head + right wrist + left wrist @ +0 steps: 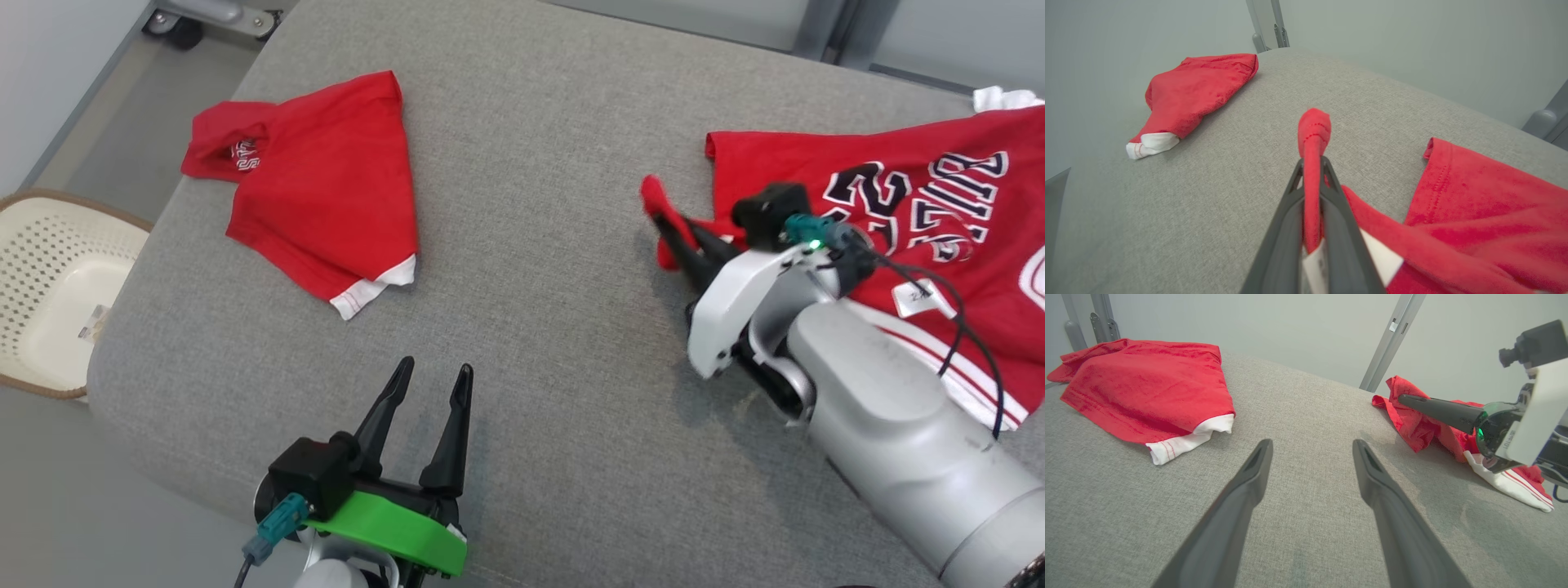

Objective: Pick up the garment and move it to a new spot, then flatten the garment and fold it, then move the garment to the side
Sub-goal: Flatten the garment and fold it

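Fingers (1284, 228) of the right gripper (665, 220) are pinched tight on a bunched edge of the red jersey (939, 212), and a tongue of cloth pokes out past their tips. The rest of the jersey lies spread at the right of the grey upholstered bench (555, 269). The left gripper (435, 367) hovers at the near edge, its fingers spread wide and holding nothing.

The pick-up looks just begun. To do it well, I would raise the pinched edge straight up until the trailing cloth hangs free, rather than drag it across the nap. Then I would carry it toward the bare middle, well apart from the second red garment (326, 196) at the left and the perforated basket (49, 286) beside the bench. The idle left fingers could then take an opposite corner for flattening.

Black, white-outlined block letters on the jersey, upside down from the head, appear to read "BULLS" with a "23". Its small white tag (918, 298) and the white lettering at the other garment's neck are too small to read.
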Controlling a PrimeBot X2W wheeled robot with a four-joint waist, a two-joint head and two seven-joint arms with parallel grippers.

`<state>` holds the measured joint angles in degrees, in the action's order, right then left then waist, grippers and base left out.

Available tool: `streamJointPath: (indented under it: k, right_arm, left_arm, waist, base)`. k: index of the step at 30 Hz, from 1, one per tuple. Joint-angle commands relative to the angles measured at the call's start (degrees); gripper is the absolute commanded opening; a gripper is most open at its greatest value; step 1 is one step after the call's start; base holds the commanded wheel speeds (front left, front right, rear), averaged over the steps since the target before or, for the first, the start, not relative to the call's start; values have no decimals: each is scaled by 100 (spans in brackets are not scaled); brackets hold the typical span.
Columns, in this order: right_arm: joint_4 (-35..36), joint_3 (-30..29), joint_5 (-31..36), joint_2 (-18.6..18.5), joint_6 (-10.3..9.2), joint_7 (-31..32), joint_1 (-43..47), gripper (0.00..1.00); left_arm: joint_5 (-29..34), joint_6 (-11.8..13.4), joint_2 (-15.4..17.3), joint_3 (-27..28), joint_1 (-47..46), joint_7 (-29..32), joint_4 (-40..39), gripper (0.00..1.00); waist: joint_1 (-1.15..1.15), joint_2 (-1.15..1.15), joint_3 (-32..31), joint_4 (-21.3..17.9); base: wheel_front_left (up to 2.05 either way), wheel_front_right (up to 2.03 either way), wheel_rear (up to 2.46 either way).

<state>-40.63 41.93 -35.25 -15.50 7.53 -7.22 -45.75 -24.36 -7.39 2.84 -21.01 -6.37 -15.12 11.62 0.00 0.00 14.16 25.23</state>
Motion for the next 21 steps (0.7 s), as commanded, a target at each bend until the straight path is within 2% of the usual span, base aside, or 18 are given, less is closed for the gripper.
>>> streamJointPath:
  k: [1, 5, 6, 7, 8, 10, 14, 17, 21]
  right_arm:
    - [154, 137, -126, 12, -8, 30, 172, 0]
    - [831, 948, -642, 42, -6, 283, 598, 0]
    - [974, 1133, -764, 49, -6, 340, 695, 7]
    - [1100, 1311, -909, 60, -6, 406, 770, 87]
    - [1203, 1488, -1036, 55, -6, 458, 850, 100]
    - [1368, 1739, -1286, 16, -6, 429, 958, 100]
    - [1395, 1775, -1626, -69, -7, 41, 1144, 100]
    - [1198, 1483, -1804, -198, -8, -367, 1295, 100]
    - [501, 725, -1773, -347, -5, -711, 1581, 100]
  left_arm:
    - [64, -18, 12, 17, 41, -4, 1, 100]
    - [116, -18, 13, 53, 135, -4, 34, 100]
    - [133, -18, 13, 65, 161, -4, 45, 100]
    - [152, -18, 13, 76, 181, -4, 52, 100]
    - [166, -18, 13, 81, 208, -4, 58, 100]
    - [202, -18, 13, 97, 270, -4, 93, 100]
    - [283, -18, 13, 187, 392, -4, 142, 100]
    - [348, -18, 13, 268, 491, -4, 155, 100]
    - [387, -18, 13, 300, 559, -4, 153, 100]
  waist:
    - [0, 0, -281, -269]
    - [0, 0, -512, -429]
    - [0, 0, -568, -472]
    - [0, 0, -614, -513]
    - [0, 0, -655, -555]
    - [0, 0, -735, -636]
    - [0, 0, -867, -828]
    - [0, 0, -948, -983]
    - [0, 0, -1010, -1149]
  base:
    - [0, 0, 0]
    - [0, 0, 0]
    - [0, 0, 0]
    - [0, 0, 0]
    - [0, 0, 0]
    - [0, 0, 0]
    - [0, 0, 0]
    - [0, 0, 0]
    - [0, 0, 0]
